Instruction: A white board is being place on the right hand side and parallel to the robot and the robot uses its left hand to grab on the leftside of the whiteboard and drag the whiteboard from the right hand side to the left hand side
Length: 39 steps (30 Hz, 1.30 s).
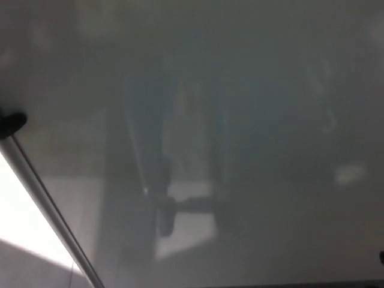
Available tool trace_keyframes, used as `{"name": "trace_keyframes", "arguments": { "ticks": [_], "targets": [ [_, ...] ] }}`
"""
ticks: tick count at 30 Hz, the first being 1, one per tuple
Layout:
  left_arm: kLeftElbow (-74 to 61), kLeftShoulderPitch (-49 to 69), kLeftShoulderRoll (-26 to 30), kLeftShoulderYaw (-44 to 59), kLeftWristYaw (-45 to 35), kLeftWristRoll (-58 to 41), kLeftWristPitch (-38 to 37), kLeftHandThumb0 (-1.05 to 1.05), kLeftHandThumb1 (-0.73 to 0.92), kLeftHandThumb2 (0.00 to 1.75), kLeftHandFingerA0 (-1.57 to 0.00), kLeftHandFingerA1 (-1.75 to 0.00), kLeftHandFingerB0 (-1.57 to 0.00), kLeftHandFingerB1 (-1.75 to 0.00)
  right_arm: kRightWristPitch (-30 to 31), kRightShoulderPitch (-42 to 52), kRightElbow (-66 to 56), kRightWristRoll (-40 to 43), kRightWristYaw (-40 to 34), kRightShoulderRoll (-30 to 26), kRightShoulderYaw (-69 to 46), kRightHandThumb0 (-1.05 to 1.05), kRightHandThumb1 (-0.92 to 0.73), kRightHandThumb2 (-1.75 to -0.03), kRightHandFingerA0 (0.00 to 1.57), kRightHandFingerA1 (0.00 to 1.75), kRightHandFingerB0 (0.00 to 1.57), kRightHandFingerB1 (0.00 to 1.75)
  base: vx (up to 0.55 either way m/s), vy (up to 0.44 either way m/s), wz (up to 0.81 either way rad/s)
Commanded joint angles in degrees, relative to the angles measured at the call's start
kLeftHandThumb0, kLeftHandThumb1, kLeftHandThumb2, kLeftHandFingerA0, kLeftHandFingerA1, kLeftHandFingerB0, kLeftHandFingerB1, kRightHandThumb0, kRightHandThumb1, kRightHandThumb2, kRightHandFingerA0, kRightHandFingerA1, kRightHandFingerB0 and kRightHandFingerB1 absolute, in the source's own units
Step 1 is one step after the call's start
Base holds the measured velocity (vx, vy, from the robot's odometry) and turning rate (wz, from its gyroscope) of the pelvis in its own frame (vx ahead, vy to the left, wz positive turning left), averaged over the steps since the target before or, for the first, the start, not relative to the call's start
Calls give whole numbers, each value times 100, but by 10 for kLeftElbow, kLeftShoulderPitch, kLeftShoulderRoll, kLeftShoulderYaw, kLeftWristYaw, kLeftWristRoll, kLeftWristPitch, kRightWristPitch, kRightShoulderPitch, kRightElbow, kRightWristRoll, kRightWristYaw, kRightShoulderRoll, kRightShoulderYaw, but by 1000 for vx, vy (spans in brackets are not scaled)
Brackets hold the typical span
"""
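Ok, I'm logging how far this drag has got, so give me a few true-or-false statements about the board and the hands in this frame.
1. The whiteboard fills almost the whole head view. True.
2. The whole left hand shows, with its forearm. False: only a black fingertip shows at the picture's left edge, on the board's face.
3. The board's frame edge runs slanted across the lower left corner. True.
4. The right hand grips the board's right side. False: no right hand is in view.
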Motion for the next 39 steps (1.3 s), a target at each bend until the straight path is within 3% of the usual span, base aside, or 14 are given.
{"name": "trace_keyframes", "arguments": {
  "ticks": [1, 5, 6, 10, 13, 14, 15, 16, 18, 19, 36, 37, 38, 39],
  "targets": [
    [-12, 0, 18, 17, -15, -35, 2, -12, 64, 57, -82, -175, -64, -161, -7, 5, 2, 3, -4, 1, -4, -61, -69, -110, 56, 65, 24, 50, 0, 0, 0],
    [-16, 2, 18, 20, -9, -35, 7, -10, 64, 56, -80, -175, -63, -165, -5, 4, 2, 12, 3, 4, -10, -62, -69, -109, 55, 64, 24, 50, 0, 0, 0],
    [-20, 23, 30, 22, -12, -23, -21, -14, 64, 58, -76, -175, -65, -159, -10, 8, 2, 6, -1, 4, -5, -74, -83, -69, 55, 49, 37, 42, 0, 0, 0],
    [3, 21, 45, 29, -22, -24, -35, -11, 65, 57, -76, -175, -64, -164, -12, 6, 3, 1, -7, 4, -3, -73, -84, -69, 56, 49, 38, 42, 0, 0, 0],
    [36, 11, 55, 46, -46, -44, -43, -10, 64, 58, -79, -175, -68, -163, -12, 6, 3, -3, -13, 3, 0, -72, -85, -69, 56, 48, 37, 42, 0, 0, 0],
    [41, 11, 60, 51, -44, -47, -35, -10, 63, 57, -78, -175, -69, -159, -12, 6, 4, -4, -13, 2, 1, -64, -71, -111, 55, 64, 23, 49, 0, 0, 0],
    [43, 11, 60, 52, -44, -47, -35, -10, 63, 57, -78, -175, -69, -159, -12, 6, 4, -4, -13, 2, 1, -64, -71, -111, 55, 64, 23, 49, 0, 0, 0],
    [50, 16, 75, 59, -53, -49, -40, -7, 66, 58, -75, -175, -64, -161, -12, 7, 3, -2, -13, 2, 0, -70, -88, -66, 57, 47, 41, 42, 0, 0, 0],
    [57, 16, 81, 62, -58, -49, -43, -6, 67, 59, -75, -175, -62, -164, -12, 8, 3, -3, -13, 3, 0, -71, -88, -66, 57, 47, 41, 42, 0, 0, 0],
    [74, 18, 96, 66, -61, -43, -57, -13, 66, 58, -76, -175, -64, -159, -8, 8, 4, -2, -11, 3, 0, -64, -70, -110, 55, 64, 24, 49, 0, 0, 0],
    [195, -14, 153, 98, -87, -58, -65, -13, 59, 56, -78, -175, -72, -152, -10, 6, 6, -9, -17, 2, 5, -64, -70, -110, 54, 64, 23, 49, 0, 0, 1],
    [201, -13, 158, 93, -81, -47, -80, -15, 60, 57, -79, -175, -72, -152, -10, 6, 5, -8, -18, 3, 5, -72, -84, -69, 56, 48, 37, 42, 0, 0, 6],
    [203, -13, 160, 92, -79, -45, -81, -15, 60, 57, -79, -175, -72, -152, -11, 7, 5, -8, -18, 3, 5, -64, -71, -110, 54, 64, 24, 49, 0, 0, 7],
    [207, -13, 163, 93, -81, -47, -80, -15, 60, 56, -78, -175, -73, -151, -14, 9, 4, -10, -18, 3, 6, -64, -71, -111, 54, 64, 23, 50, 0, 0, 0]
  ]
}}
